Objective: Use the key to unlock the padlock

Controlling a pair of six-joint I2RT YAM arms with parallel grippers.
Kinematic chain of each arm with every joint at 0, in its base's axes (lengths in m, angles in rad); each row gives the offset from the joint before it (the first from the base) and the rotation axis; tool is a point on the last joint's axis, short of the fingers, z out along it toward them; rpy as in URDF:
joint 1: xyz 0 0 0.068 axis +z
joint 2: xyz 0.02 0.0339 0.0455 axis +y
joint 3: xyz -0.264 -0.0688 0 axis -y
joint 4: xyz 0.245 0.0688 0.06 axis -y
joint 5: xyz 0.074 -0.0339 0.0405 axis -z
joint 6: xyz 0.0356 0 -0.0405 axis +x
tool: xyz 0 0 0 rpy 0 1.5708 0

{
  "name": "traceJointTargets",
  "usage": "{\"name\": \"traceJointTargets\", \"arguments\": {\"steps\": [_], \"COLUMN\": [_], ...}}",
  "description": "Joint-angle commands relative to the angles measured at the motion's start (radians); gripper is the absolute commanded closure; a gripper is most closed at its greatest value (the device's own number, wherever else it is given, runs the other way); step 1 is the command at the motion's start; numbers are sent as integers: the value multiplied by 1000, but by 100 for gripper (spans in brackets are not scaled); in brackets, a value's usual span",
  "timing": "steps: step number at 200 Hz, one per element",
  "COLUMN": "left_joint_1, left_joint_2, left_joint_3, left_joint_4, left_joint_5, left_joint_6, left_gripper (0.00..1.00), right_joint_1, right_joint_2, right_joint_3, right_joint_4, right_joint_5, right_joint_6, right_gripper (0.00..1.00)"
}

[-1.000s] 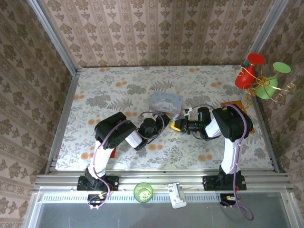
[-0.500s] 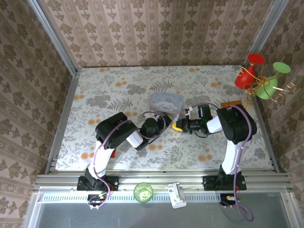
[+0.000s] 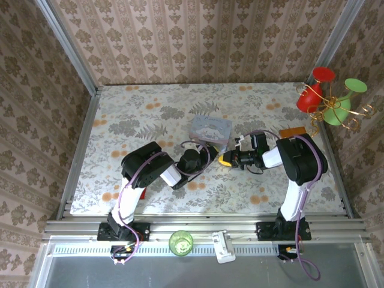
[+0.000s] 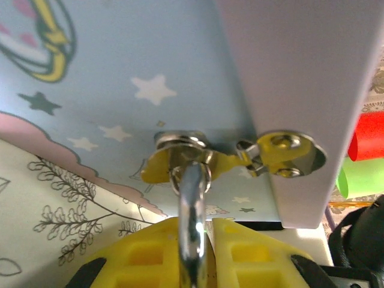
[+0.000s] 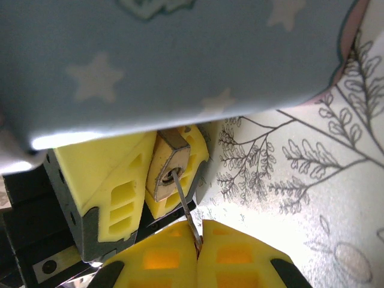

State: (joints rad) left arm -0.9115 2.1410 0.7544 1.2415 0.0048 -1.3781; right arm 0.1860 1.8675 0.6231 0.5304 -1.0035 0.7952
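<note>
With my left gripper (image 4: 195, 243) clamped on the padlock (image 5: 168, 165), hooked through the hasp (image 4: 180, 161) of the blue tin (image 5: 180, 60), and my right gripper (image 5: 198, 241) pinching the key (image 5: 183, 203) at its keyhole, I judge a steady twist comes next.

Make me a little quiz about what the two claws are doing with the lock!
1. True or false: the right claw pinches the key.
2. Which one holds the padlock? A: left claw. B: right claw.
3. Fill in: the key's tip sits in the padlock's ____.
Key: 1 true; 2 A; 3 keyhole.
</note>
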Motion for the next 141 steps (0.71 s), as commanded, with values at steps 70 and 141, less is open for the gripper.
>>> {"name": "traceJointTargets", "arguments": {"steps": [70, 141], "left_joint_1": [-76, -78], "left_joint_2": [-12, -4], "left_joint_3": [-16, -6], "left_joint_4": [44, 53], "left_joint_5": [196, 204], "left_joint_6": [-10, -17], "left_gripper": [100, 100], "right_joint_1": [-16, -19], "right_joint_2": [14, 7], "right_joint_3": [69, 43], "right_joint_4": [65, 172], "right_joint_5": [54, -5], "right_joint_6": [-53, -47], "right_gripper": [100, 100]}}
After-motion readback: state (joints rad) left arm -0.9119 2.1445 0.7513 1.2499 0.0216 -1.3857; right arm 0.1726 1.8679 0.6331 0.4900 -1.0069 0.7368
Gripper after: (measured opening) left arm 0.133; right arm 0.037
